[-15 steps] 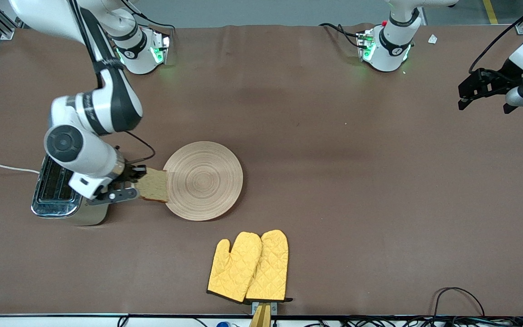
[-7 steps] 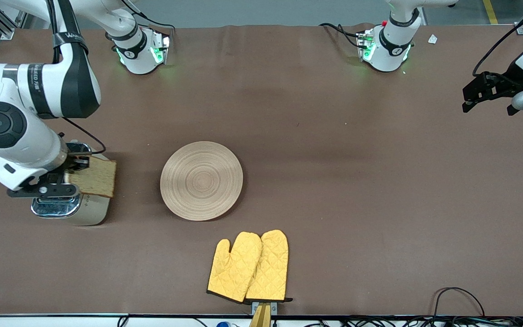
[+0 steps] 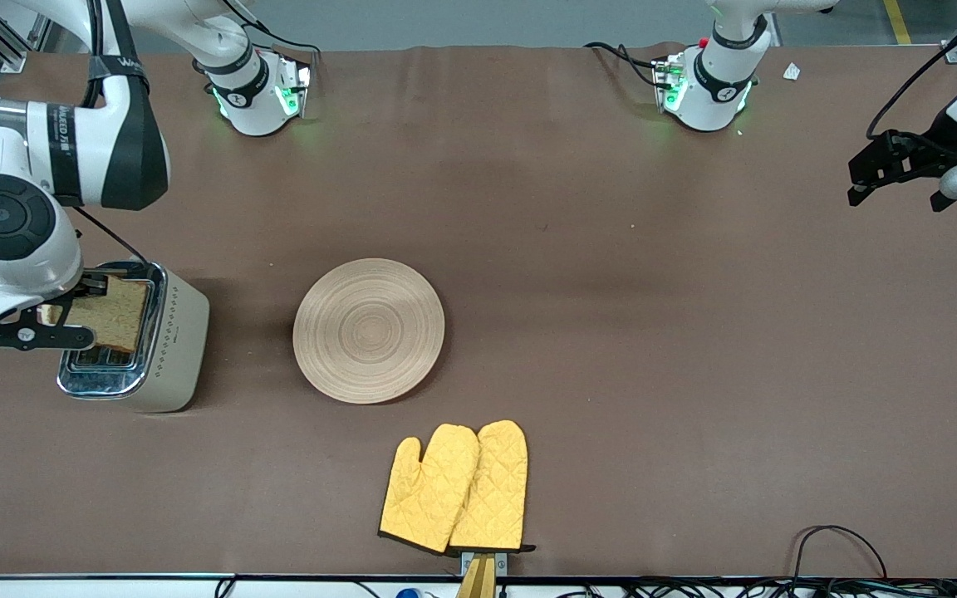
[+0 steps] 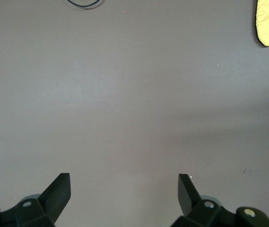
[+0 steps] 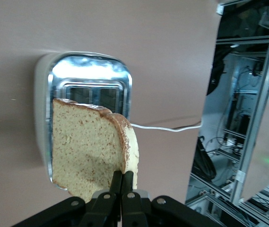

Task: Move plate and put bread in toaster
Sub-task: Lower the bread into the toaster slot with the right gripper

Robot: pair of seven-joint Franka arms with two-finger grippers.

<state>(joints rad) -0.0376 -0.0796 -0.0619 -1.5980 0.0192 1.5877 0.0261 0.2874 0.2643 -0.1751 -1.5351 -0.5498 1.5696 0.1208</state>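
Note:
My right gripper point(image 3: 71, 306) is shut on the bread point(image 3: 113, 314), a pale brown slice with a darker crust, and holds it over the chrome top of the cream toaster point(image 3: 175, 340). In the right wrist view the bread point(image 5: 89, 151) hangs broad side on above the toaster's slots point(image 5: 94, 92), pinched at my right gripper point(image 5: 123, 177). The round wooden plate point(image 3: 369, 330) lies bare on the table beside the toaster, toward the left arm's end. My left gripper point(image 3: 894, 170) waits open and empty in the air at the left arm's end of the table, and also shows in its wrist view point(image 4: 124, 182).
A pair of yellow oven mitts point(image 3: 455, 488) lies nearer the front camera than the plate, at the table's front edge. The toaster's white cord point(image 3: 5, 305) runs off the right arm's end of the table. Cables lie at the front corner point(image 3: 840, 548).
My right gripper has carried the bread from beside the plate's rim across to over the toaster's top. The plate and mitts have not moved. The left gripper barely shifted.

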